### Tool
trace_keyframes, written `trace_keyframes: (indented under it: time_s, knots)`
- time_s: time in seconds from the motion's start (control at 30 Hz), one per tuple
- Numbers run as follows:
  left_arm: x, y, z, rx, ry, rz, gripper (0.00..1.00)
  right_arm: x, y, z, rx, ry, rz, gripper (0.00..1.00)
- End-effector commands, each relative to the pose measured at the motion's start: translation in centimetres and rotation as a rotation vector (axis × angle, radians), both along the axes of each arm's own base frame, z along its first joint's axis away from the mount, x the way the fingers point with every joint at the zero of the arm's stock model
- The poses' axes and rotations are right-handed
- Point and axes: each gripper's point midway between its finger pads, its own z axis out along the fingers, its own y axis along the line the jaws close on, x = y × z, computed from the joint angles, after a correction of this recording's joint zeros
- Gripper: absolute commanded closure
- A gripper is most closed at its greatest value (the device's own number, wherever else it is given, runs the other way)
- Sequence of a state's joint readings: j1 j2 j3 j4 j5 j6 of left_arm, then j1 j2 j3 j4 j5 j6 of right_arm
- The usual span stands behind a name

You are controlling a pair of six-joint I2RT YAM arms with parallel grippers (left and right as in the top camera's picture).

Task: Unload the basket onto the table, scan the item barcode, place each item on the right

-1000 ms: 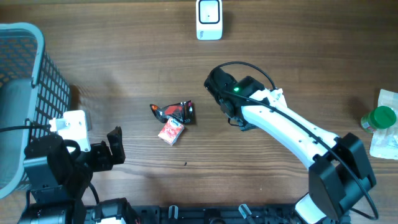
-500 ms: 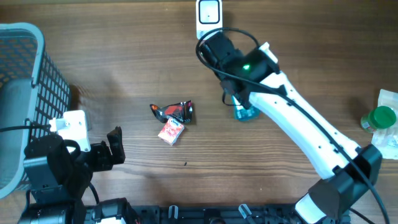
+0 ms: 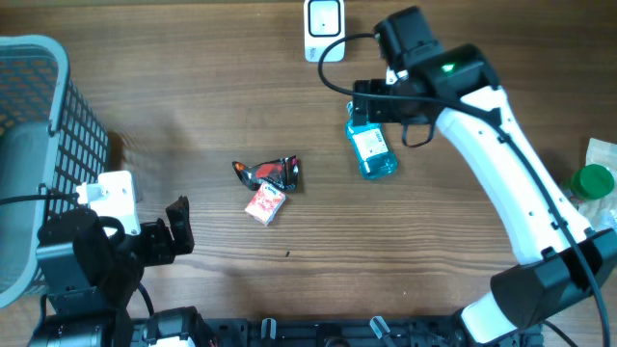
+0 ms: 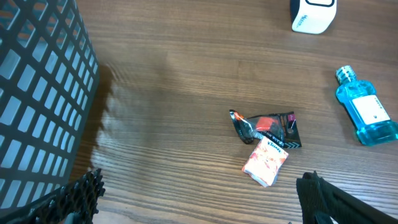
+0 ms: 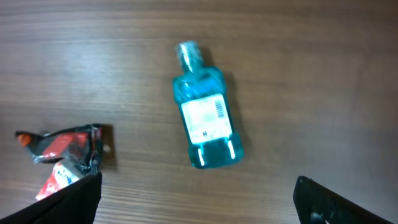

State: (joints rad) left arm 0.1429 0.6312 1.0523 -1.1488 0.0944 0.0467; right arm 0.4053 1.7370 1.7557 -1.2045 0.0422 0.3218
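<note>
Presently the blue bottle (image 3: 371, 149) lies flat on the surface (image 3: 193, 87), near the scanner (image 3: 324, 29). It is offset from the scanner toward the right arm's side and nearer the robot, with its cap end pointing roughly toward the scanner. Its white label (image 5: 205, 118) faces up, and the barcode (image 5: 219, 110) is legible at the label's edge.

The right gripper (image 5: 199, 180) hangs above the bottle with its fingers wide apart. They grip nothing and the bottle is free of them. The left gripper (image 3: 180, 224) sits well away from the scanner at the robot's near left. Its fingers are also apart and empty.

Between that gripper and the scanner lie a dark wrapper (image 3: 270, 172) and a red-and-white packet (image 3: 266, 203), the two touching. A grey basket (image 3: 39, 116) stands far out on the scanner's left. A green-capped item (image 3: 590, 183) sits far to its right.

Assessment: the barcode does not appear to be presented to the scanner's window, so the bottle must be picked up.

Recommended approach:
- Bring the fingers down across the bottle's narrow flanks, clear of the label, so that no pad covers the bars.
- Close firmly, since the plastic looks smooth and the liquid inside will likely shift.
- Lift, then turn the label squarely toward the window and hold it steady.

Which way the window faces cannot be told from above.
</note>
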Motion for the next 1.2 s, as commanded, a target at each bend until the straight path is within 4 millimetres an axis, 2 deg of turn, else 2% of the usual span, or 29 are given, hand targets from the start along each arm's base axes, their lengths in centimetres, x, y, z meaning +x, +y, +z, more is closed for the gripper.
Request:
trace_keyframes:
  time_s: [0.0, 0.07, 0.23, 0.3, 0.37, 0.47, 0.6, 0.73, 0.8, 0.9, 0.97, 1.07, 1.17]
  knots:
    - [0.0, -0.2, 0.1, -0.01, -0.004, -0.004, 0.0, 0.4, 3.2, 1.3, 0.112, -0.053, 0.275, 0.0]
    - [0.0, -0.2, 0.1, -0.01, -0.004, -0.004, 0.0, 1.2, 3.8, -0.7, 0.101, -0.02, 0.314, 0.0]
    - [0.0, -0.2, 0.1, -0.01, -0.004, -0.004, 0.0, 5.1, 3.9, -8.3, 0.0, 0.098, 0.283, 0.0]
    - [0.0, -0.2, 0.1, -0.01, -0.004, -0.004, 0.0, 7.2, 3.9, -10.3, -0.048, 0.102, 0.268, 0.0]
    - [0.0, -0.2, 0.1, -0.01, -0.004, -0.004, 0.0, 8.2, 3.7, -11.7, -0.08, 0.111, 0.258, 0.0]
    - [0.0, -0.2, 0.1, -0.01, -0.004, -0.004, 0.0, 8.5, 3.4, -13.9, -0.091, 0.146, 0.257, 0.0]
    - [0.0, -0.2, 0.1, -0.01, -0.004, -0.004, 0.0, 8.8, 1.6, -16.3, -0.138, 0.189, 0.246, 0.0]
    - [0.0, -0.2, 0.1, -0.01, -0.004, -0.004, 0.0, 9.2, 0.5, -17.2, -0.16, 0.201, 0.272, 0.0]
    - [0.0, -0.2, 0.1, -0.01, -0.005, -0.004, 0.0, 9.5, 0.6, -17.2, -0.16, 0.187, 0.285, 0.0]
    - [0.0, -0.2, 0.1, -0.01, -0.004, -0.004, 0.0, 9.9, 1.8, -17.6, -0.103, 0.17, 0.31, 0.0]
    - [0.0, -0.2, 0.1, -0.01, -0.004, -0.004, 0.0, 10.2, 2.3, -19.5, -0.084, 0.183, 0.314, 0.01]
    - [0.0, -0.2, 0.1, -0.01, -0.004, -0.004, 0.0, 10.3, 2.3, -20.8, -0.086, 0.195, 0.312, 0.07]
    - [0.0, -0.2, 0.1, -0.01, -0.004, -0.004, 0.0, 11.1, 2.9, -20.6, -0.072, 0.161, 0.292, 0.13]
